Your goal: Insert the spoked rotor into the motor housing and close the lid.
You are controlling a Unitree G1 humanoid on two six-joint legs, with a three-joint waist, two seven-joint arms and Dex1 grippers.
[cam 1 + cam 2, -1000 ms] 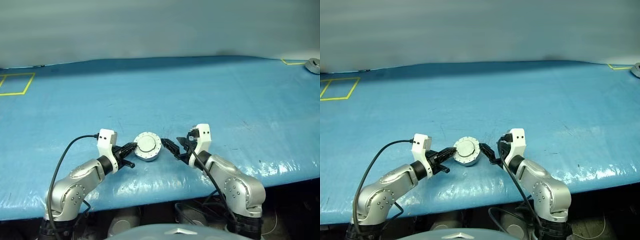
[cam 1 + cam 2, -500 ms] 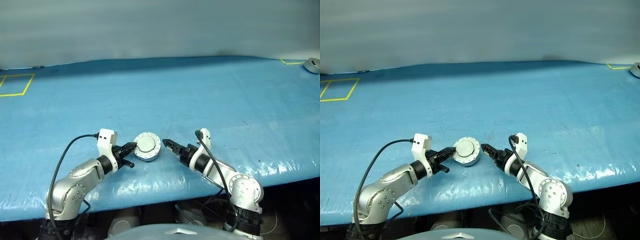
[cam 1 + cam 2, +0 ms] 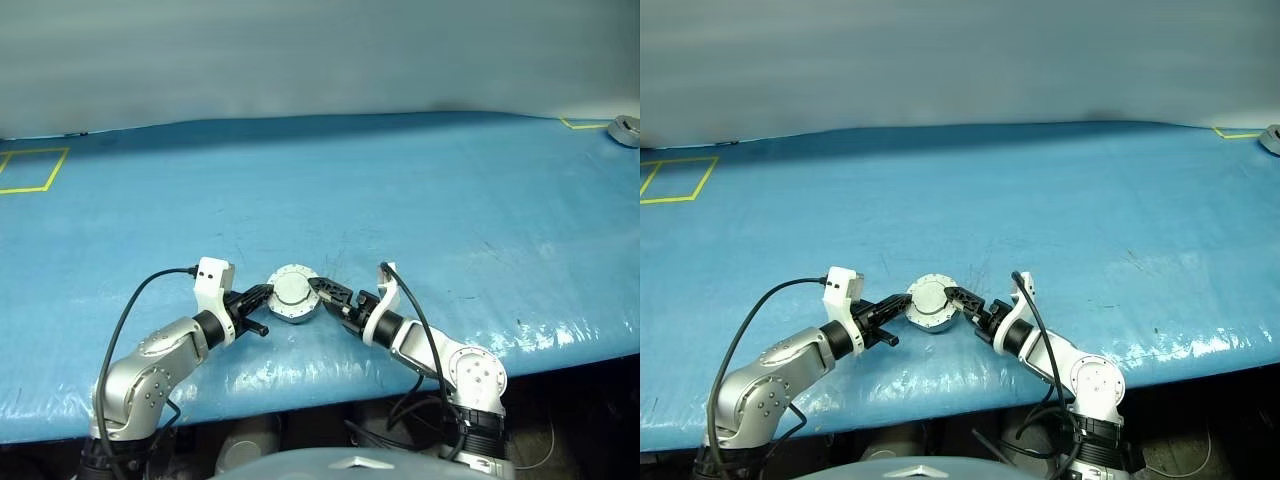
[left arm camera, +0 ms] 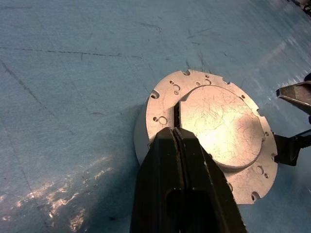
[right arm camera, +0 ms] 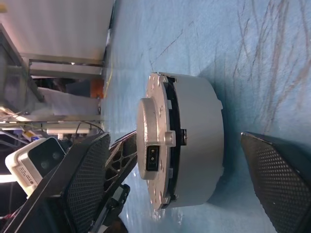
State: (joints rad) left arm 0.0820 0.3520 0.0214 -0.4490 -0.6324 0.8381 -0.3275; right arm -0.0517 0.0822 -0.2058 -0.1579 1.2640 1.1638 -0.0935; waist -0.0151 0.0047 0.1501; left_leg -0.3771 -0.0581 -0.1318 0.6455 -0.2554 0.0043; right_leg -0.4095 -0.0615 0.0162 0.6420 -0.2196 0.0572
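Both grippers flank the motor housing (image 3: pixel 295 296) near the surface's (image 3: pixel 400 190) near edge. Left gripper (image 3: pixel 266 291), clenched, touches the closed lid (image 4: pixel 218 131); right gripper (image 3: pixel 330 290), spread wide, has rolled and moved left, straddling the housing.

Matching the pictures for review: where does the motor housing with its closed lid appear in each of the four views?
Left eye view: motor housing, low centre, between both grippers.
Right eye view: low centre, slightly left.
Left wrist view: centre right, lid facing the camera, above the shut left gripper.
Right wrist view: centre, seen side-on between the open right gripper's fingers.
Shared landmark: the blue table cover.
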